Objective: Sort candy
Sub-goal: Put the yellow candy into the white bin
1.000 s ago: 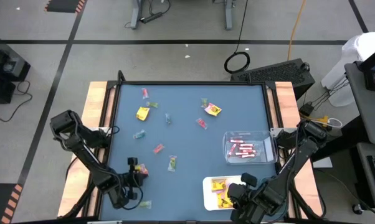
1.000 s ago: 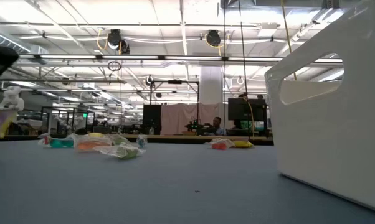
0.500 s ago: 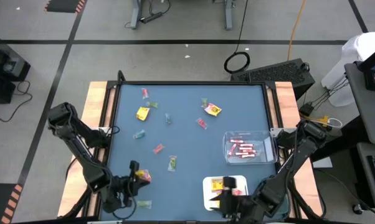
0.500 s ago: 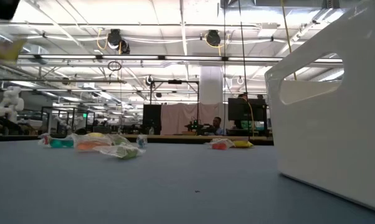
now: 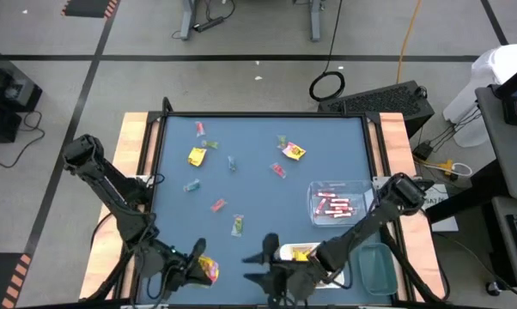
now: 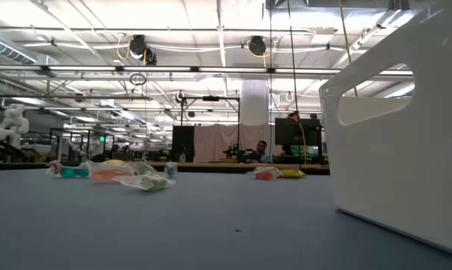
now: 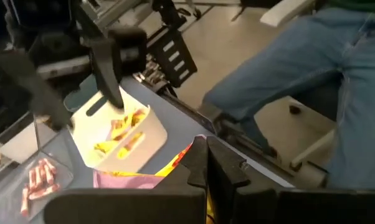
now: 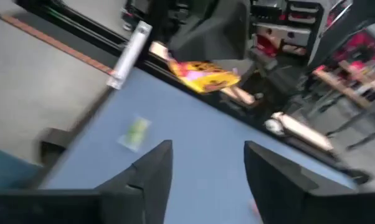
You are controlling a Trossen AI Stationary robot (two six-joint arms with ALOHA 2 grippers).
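The left end effector (image 5: 200, 269) pinches a crinkly yellow square candy packet with pink marks (image 5: 209, 269) above the blue worktop (image 5: 258, 206), near its front edge. The right end effector (image 5: 260, 268), fingers spread and empty, faces it close by. A handover risks a slip: the thin, glossy wrapper could fall short of the rigid white plastic tray (image 7: 122, 134).

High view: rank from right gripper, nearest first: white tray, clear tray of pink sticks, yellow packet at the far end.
1. White tray, right beside the right gripper.
2. Clear tray, by the right edge.
3. Yellow packet, far end.
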